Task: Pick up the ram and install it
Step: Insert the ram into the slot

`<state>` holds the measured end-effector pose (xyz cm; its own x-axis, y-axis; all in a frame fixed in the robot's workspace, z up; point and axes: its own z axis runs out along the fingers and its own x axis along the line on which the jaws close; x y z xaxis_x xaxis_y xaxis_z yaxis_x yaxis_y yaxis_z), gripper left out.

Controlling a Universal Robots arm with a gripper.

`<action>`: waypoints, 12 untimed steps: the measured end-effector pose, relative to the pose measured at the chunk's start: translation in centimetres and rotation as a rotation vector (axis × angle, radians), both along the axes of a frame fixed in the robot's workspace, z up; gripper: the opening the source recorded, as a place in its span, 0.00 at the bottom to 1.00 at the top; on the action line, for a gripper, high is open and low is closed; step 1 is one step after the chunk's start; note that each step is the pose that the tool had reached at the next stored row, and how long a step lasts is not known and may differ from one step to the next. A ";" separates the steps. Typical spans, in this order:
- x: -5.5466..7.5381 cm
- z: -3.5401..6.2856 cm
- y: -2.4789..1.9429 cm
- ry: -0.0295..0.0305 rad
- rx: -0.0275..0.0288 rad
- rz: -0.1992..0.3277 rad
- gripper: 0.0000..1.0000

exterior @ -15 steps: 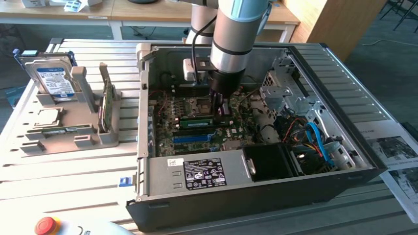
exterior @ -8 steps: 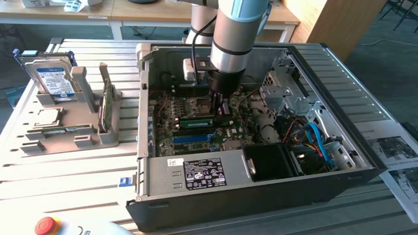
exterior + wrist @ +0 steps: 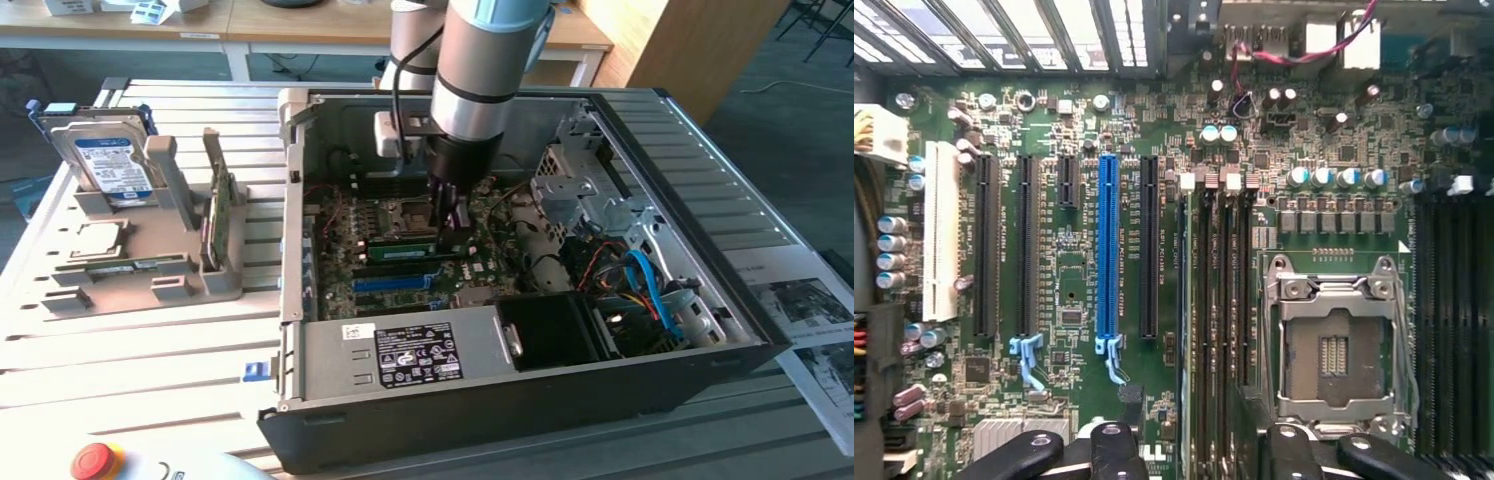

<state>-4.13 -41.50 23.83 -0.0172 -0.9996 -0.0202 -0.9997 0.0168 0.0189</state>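
Exterior view: An open computer case (image 3: 534, 400) stands on the slatted tabletop (image 3: 134, 350), toward the exterior view's right edge. The arm reaches down into it. The tool (image 3: 451, 232) hangs low over the middle of the motherboard (image 3: 387, 290), its jaws spread and pinching nothing. The ram (image 3: 404, 250) stands on edge in a slot on the motherboard, directly under the tool tips and free of them. A grey holder (image 3: 134, 280) near the tabletop's edge at the exterior view's left carries a hard drive (image 3: 110, 160).

Wrist view: The tool (image 3: 1189, 410) shows black fingers (image 3: 1122, 445) set wide apart. The memory slots (image 3: 1222, 300) run between them, beside the processor socket (image 3: 1334, 350). Seen edge-on here, the ram cannot be told from the slots. A blue slot (image 3: 1108, 250) lies beside them.
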 end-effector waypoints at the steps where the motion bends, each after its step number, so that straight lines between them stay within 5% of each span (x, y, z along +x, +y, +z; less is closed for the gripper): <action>1: 0.0 0.26 0.00 0.0004 -0.0003 0.000 0.49; 12: 0.0 3.42 0.00 0.0020 -0.0008 0.000 0.49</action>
